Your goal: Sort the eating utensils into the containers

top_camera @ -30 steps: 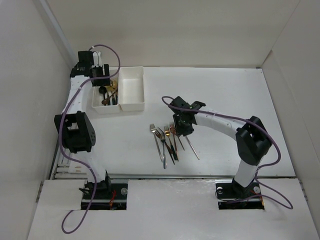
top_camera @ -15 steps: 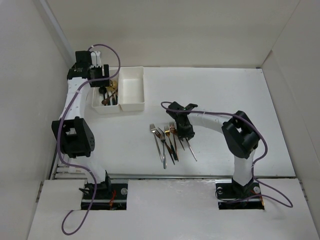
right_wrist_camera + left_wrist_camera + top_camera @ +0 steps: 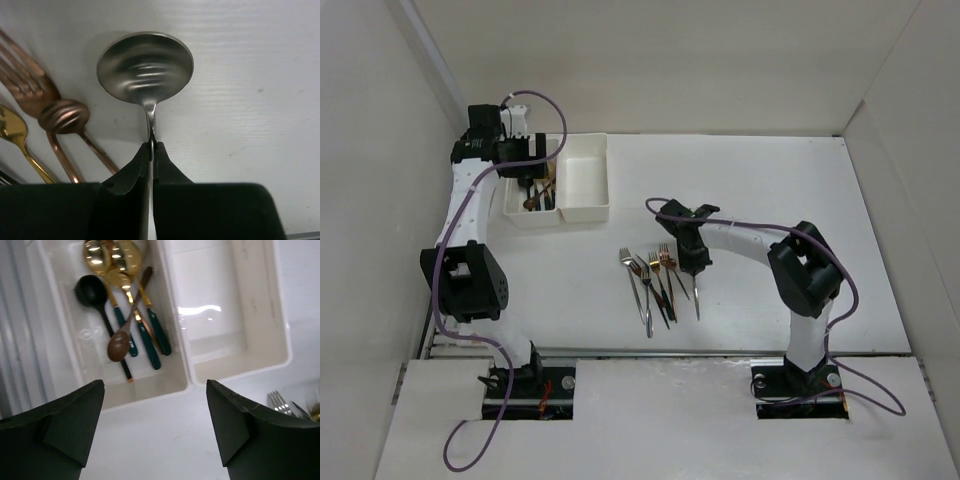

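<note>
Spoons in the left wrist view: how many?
5, all in the left bin: three gold spoons with green handles, one black spoon, one copper spoon lying across them. More could be hidden beneath.

You have open room on the white surface [image 3: 790, 180] toward its right edge and far-right corner. Near the middle of the near edge, a row of metal forks and spoons [image 3: 650, 285] crowds the left side of your right hand [image 3: 695, 262], a copper spoon [image 3: 64, 116] just beside the silver spoon [image 3: 145, 67] it pinches. Joined white plastic bins [image 3: 586, 214] block the far-left corner.
</note>
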### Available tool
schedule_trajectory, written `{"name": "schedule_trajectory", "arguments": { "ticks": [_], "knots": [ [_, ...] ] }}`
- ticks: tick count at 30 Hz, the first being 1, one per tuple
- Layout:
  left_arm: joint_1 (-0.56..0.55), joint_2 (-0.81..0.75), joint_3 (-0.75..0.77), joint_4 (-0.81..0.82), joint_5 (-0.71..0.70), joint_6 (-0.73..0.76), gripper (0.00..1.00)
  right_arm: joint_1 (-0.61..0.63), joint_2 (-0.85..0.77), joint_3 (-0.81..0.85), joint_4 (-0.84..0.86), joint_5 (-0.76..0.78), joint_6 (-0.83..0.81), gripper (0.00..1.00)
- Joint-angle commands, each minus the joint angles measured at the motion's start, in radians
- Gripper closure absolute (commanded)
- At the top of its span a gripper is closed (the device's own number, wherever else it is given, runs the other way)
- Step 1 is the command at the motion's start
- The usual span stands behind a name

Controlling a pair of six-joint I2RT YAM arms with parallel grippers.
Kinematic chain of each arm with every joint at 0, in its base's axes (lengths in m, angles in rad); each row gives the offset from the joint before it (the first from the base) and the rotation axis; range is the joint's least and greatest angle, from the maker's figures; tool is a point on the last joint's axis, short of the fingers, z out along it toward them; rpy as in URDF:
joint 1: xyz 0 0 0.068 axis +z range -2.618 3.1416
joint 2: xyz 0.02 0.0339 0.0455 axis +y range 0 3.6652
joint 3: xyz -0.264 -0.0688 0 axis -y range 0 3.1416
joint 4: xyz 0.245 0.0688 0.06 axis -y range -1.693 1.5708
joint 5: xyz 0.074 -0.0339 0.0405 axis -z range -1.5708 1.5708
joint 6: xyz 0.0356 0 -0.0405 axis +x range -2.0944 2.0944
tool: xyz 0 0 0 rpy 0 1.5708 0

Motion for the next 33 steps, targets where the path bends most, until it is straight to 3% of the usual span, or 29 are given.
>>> {"name": "schedule_trajectory", "arguments": {
  "ticks": [1, 3, 6, 8, 11, 19, 25, 30, 33],
  "knots": [
    [-0.013, -0.062, 0.012, -0.047, 0.223, 0.078, 0.19, -0.056, -0.096, 0.086, -0.009, 0.107, 0.026, 1.0],
    [-0.022, -0.062, 0.012, -0.072, 0.318, 0.1, 0.0, -0.056, -0.151, 0.163, -0.029, 0.153, 0.047, 1.0],
    [-0.062, -0.062, 0.012, -0.092, 0.509, 0.15, 0.0, -0.056, -0.161, 0.349, -0.029, 0.187, 0.075, 1.0],
    [-0.091, -0.062, 0.012, -0.115, 0.642, 0.181, 0.0, -0.056, -0.135, 0.436, 0.008, 0.108, 0.084, 1.0],
    [-0.143, -0.062, 0.002, -0.124, 0.73, 0.219, 0.0, -0.056, -0.069, 0.571, 0.095, 0.012, 0.119, 1.0],
    [-0.266, -0.062, -0.017, -0.133, 0.765, 0.241, 0.0, -0.027, 0.066, 0.794, 0.247, -0.175, 0.23, 1.0],
    [-0.3, -0.042, -0.026, -0.098, 0.733, 0.212, 0.0, -0.018, 0.079, 0.794, 0.281, -0.21, 0.24, 1.0],
    [-0.329, -0.024, -0.06, -0.058, 0.624, 0.164, 0.11, -0.009, 0.042, 0.738, 0.348, -0.235, 0.27, 1.0],
    [-0.329, -0.024, -0.071, -0.047, 0.604, 0.164, 0.38, -0.009, 0.026, 0.718, 0.362, -0.246, 0.282, 1.0]
  ]
}}
